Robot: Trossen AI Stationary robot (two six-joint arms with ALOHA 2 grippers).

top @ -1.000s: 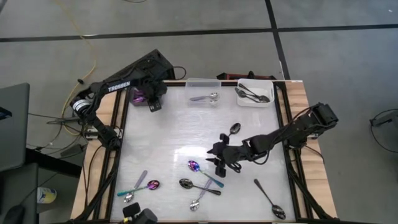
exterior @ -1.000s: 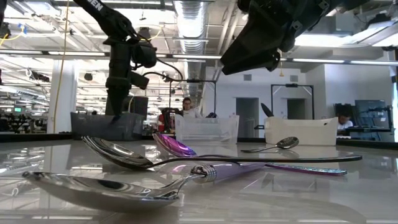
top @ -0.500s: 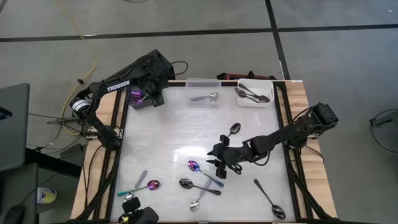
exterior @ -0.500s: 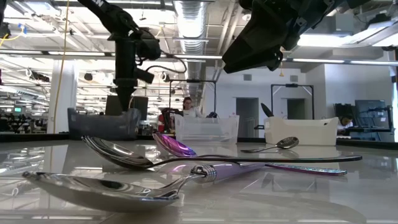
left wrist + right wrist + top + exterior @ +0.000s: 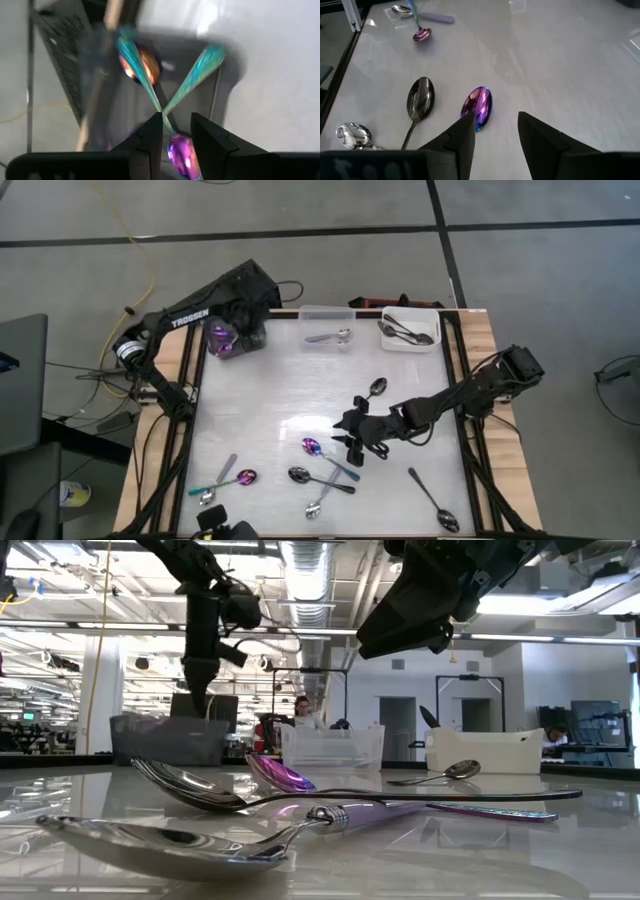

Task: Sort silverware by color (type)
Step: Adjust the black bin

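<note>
From above, my left gripper (image 5: 243, 332) hangs over the dark grey bin (image 5: 222, 346) at the table's far left, where iridescent spoons belong. My right gripper (image 5: 352, 442) hovers mid-table beside the purple spoon (image 5: 313, 447).

At table height, spoons lie near; three bins line the far edge.

My left wrist shows my fingers apart, empty, above teal-handled spoons (image 5: 145, 70) in the bin.

My right wrist shows my fingers apart, the purple spoon (image 5: 478, 106) lying beyond the left finger.

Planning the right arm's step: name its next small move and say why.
Probably lower the right gripper down onto the purple spoon. Its jaws stand open well above the table with that spoon's bowl lying near the gap, untouched. The left gripper is busy over the dark grey bin.
</note>
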